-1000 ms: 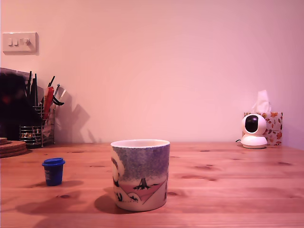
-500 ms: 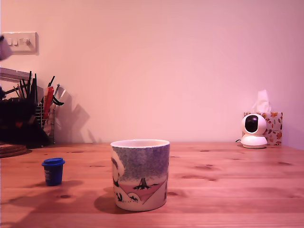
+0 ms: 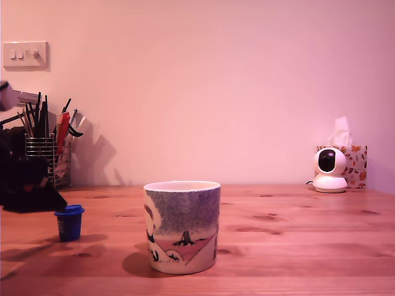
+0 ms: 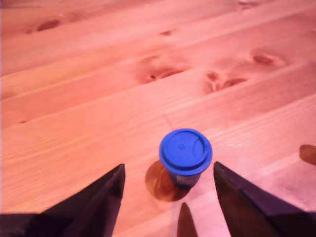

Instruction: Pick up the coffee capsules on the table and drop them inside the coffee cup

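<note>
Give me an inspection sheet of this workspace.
Surface: wooden table, knotty, dry.
Job's things: blue capsule upright, flange up; cup upright at centre. No brown capsule seen.
Clutter: pen holder, camera, tissue box along the wall.
Grippers: gripper above the capsule, jaws open, either side of it, not touching.
Cables: short lead by the camera.
Surroundings: plain wall, light switch.

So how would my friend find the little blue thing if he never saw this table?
Start at the big painted coffee cup standing on the wooden table. Look toward the exterior view's left, in front of the wire pen holder, and there stands the blue coffee capsule. It is a tiny tapered pod with a flat blue flanged top, far smaller than the cup.
</note>
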### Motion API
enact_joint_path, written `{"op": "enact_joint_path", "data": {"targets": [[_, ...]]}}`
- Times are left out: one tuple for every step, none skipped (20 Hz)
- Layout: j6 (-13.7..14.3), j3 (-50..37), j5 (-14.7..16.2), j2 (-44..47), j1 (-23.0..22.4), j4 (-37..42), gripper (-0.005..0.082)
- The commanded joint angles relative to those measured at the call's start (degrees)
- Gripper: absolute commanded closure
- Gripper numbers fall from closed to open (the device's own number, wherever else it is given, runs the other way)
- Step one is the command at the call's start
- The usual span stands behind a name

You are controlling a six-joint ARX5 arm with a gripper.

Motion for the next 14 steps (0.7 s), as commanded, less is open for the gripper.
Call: {"op": "enact_joint_path", "data": {"targets": [[1.07, -1.11, 1.44, 2.38, 0.35, 2.16, 0.0253], [1.07, -1.09, 1.97, 3.69, 0.46, 3.21, 0.0253], [1.07, -1.09, 2.69, 4.98, 0.59, 4.15, 0.0253], [1.07, -1.09, 2.80, 6.19, 0.72, 5.09, 0.0253], [1.05, -1.09, 2.99, 7.37, 0.92, 6.14, 0.0253], [1.05, -1.05, 3.30, 8.50, 0.92, 7.30, 0.0253], [1.05, -1.05, 3.50, 9.49, 0.92, 8.44, 0.0253], [1.05, -1.01, 3.85, 10.38, 0.92, 9.53, 0.0253], [1.05, -0.94, 4.07, 11.17, 0.92, 10.14, 0.0253], [1.05, -0.90, 4.42, 11.80, 0.92, 10.80, 0.0253], [1.05, -0.76, 4.61, 12.28, 0.92, 10.93, 0.0253], [1.05, -0.66, 4.59, 12.46, 0.92, 10.97, 0.0253], [1.07, -0.57, 4.59, 12.52, 0.92, 11.34, 0.0253], [1.05, -0.55, 4.59, 12.52, 0.92, 12.22, 0.0253]]}}
